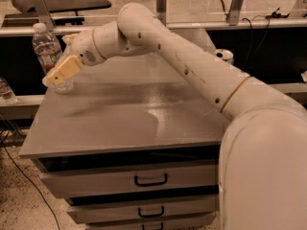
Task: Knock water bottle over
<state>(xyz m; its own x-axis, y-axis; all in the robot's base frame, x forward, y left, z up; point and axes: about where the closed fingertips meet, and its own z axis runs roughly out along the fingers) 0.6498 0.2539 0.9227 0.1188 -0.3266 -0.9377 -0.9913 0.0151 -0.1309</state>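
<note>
The water bottle (45, 44), clear with a white cap and a red label band, stands upright at the far left corner of the grey cabinet top (124, 114). My gripper (55, 77), with tan fingers wide apart, is low over that corner. It sits right in front of the bottle's lower half and leaves its base showing. I cannot tell whether they touch. The arm reaches in from the right across the top.
A can (223, 55) stands at the far right of the top, partly hidden behind my arm. Another small bottle (5, 90) sits on a lower ledge left of the cabinet. Drawers with handles (151, 179) face me below the front edge.
</note>
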